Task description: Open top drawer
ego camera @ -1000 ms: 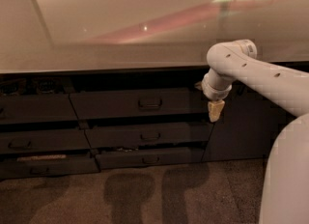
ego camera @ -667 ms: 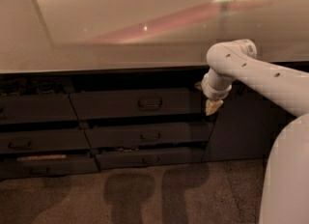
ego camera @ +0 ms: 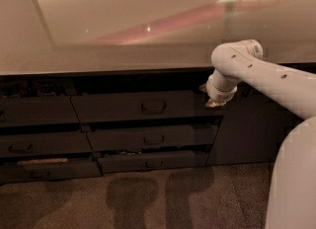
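The top drawer [ego camera: 123, 107] is the wide dark grey front just under the counter, with a small loop handle [ego camera: 153, 106] at its centre. It stands slightly out from the cabinet face. My gripper [ego camera: 212, 102] is at the drawer's right end, level with the front and well right of the handle. Most of it is hidden behind my white wrist [ego camera: 222, 82]; only a small pale tip shows.
A glossy pale counter top [ego camera: 148, 25] overhangs the drawers. Two narrower dark drawers [ego camera: 153, 138] sit below, slightly ajar, and more drawers [ego camera: 34, 112] are at the left. A dark cabinet door [ego camera: 247, 129] is at the right. My white body [ego camera: 294, 183] fills the lower right. The floor is carpeted [ego camera: 123, 203].
The gripper has nearly closed at the drawer's right end; less of it shows below the wrist now. The drawer has not visibly moved.
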You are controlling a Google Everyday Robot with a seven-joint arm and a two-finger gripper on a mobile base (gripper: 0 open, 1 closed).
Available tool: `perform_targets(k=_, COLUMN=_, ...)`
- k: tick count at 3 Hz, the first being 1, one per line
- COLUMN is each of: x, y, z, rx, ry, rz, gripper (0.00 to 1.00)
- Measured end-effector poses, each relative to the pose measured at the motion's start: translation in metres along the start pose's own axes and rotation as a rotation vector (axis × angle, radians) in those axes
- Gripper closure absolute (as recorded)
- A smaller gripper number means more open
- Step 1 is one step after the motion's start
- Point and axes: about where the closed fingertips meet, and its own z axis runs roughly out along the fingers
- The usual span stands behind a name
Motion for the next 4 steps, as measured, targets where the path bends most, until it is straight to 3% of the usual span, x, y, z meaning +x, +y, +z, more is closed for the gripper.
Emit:
perform_targets(k=1, x=0.000, y=-0.001, z=-0.004, rx=-0.001, ry=0.000, rz=0.000, gripper=1.00)
perform_targets(k=4, x=0.002, y=-0.001, z=-0.024, rx=0.018, ry=0.011, rz=-0.012, gripper=1.00)
